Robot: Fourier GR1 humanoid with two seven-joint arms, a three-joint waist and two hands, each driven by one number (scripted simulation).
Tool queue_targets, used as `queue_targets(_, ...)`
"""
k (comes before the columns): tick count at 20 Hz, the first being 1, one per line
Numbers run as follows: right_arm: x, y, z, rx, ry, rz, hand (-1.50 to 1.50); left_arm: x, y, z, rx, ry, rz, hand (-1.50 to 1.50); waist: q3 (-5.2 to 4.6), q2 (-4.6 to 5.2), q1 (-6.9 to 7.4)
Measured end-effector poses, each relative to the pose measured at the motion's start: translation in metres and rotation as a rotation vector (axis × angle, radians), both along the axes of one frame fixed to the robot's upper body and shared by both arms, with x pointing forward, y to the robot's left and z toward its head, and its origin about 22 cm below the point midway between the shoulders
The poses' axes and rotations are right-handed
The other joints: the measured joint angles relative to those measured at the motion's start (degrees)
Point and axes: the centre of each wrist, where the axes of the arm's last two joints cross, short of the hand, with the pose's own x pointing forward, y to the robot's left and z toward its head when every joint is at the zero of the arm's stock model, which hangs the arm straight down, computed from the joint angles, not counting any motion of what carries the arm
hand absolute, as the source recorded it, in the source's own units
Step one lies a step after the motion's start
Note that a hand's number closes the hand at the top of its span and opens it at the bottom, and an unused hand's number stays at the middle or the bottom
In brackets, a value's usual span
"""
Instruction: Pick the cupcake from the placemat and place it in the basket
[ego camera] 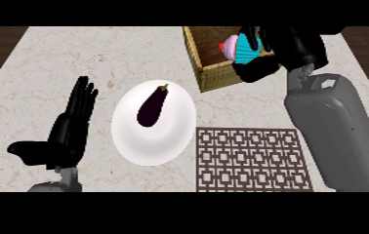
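The cupcake (238, 49) is being held over the basket (210, 78) at the far right, with the right hand (284, 48) curled round it. The left hand (72, 123) is being rested near left, fingers spread

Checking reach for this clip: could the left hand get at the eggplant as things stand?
Probably yes: the left hand, open, sits beside the white plate, and nothing stands between it and the eggplant.

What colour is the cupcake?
The cupcake has pink icing, a red top and a turquoise wrapper; the head view shows it.
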Motion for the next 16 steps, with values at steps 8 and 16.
queue_targets(8, 0.025, -0.014, -0.031, 0.032, 0.023, -0.007, 1.5, -0.004, -0.001, -0.004, 0.005, -0.001, -0.003, 0.0, 0.0, 0.01, 0.11)
queue_targets(16, 0.047, -0.038, -0.046, 0.074, 0.045, -0.055, 1.5, -0.001, -0.006, 0.0, -0.002, -0.005, -0.005, 0.0, 0.0, 0.03, 0.14)
